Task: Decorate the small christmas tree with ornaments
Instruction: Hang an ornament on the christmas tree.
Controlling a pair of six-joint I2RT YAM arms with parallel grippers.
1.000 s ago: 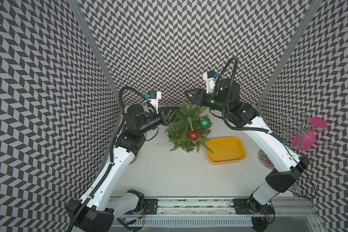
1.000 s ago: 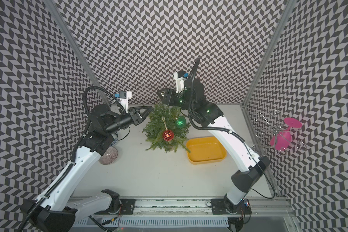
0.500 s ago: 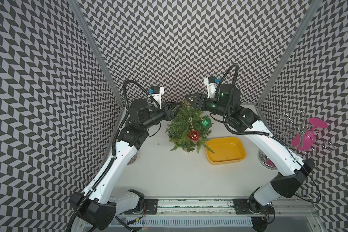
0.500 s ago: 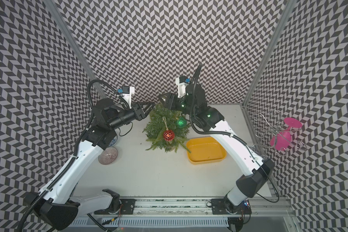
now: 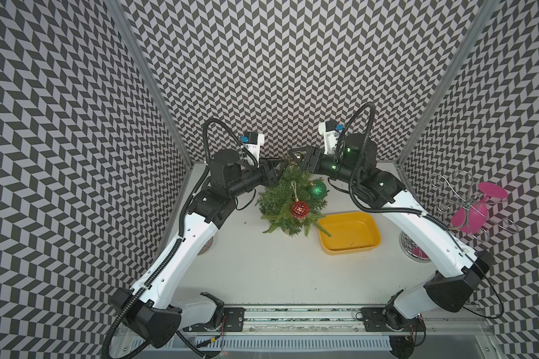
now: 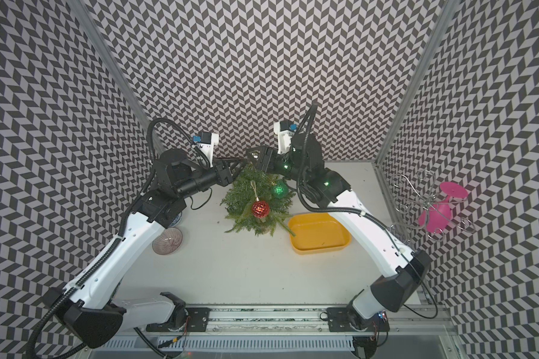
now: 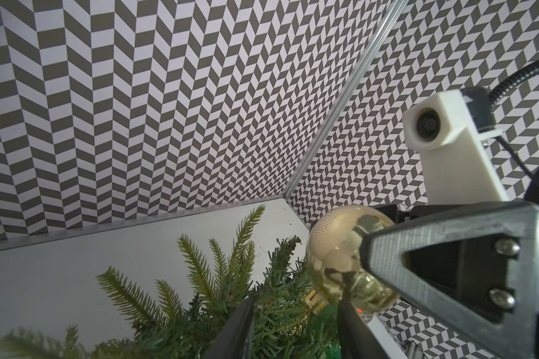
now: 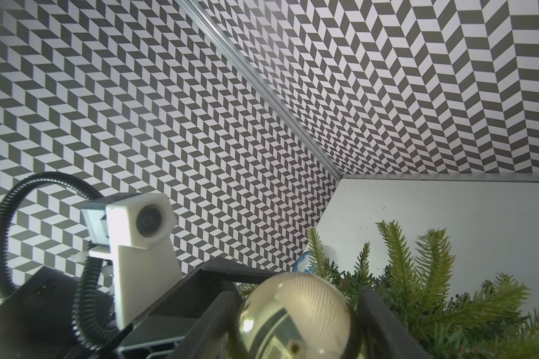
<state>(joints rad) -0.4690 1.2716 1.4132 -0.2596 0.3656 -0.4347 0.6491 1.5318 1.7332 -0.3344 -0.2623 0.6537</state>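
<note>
**Inspector:** Which step is in hand?

**Operator:** The third and last hanging. The red ball (image 5: pixel 300 209) and the green ball (image 5: pixel 317 189) hang in the small tree (image 5: pixel 288 205), which stands just beside the yellow tray (image 5: pixel 349 250). No ball lies in the tray.

**Inspector:** Where is the third?

**Operator:** The gold ball (image 8: pixel 293 317) is just above the treetop, pinched between the jaws of the right gripper (image 5: pixel 294 154). Its cap sits close to the needles. I cannot make out its string.

**Inspector:** And the other arm?

**Operator:** The left gripper (image 7: pixel 294 306) meets it at the treetop from the opposite side. Its jaws are spread with needles between them, and I see nothing clearly gripped.

**Inspector:** What does the next move call for?

**Operator:** In my judgement, the loop must be found and slipped over a branch tip. The right jaws should let go only once the loop catches, or the ball may drop through the branches
</note>
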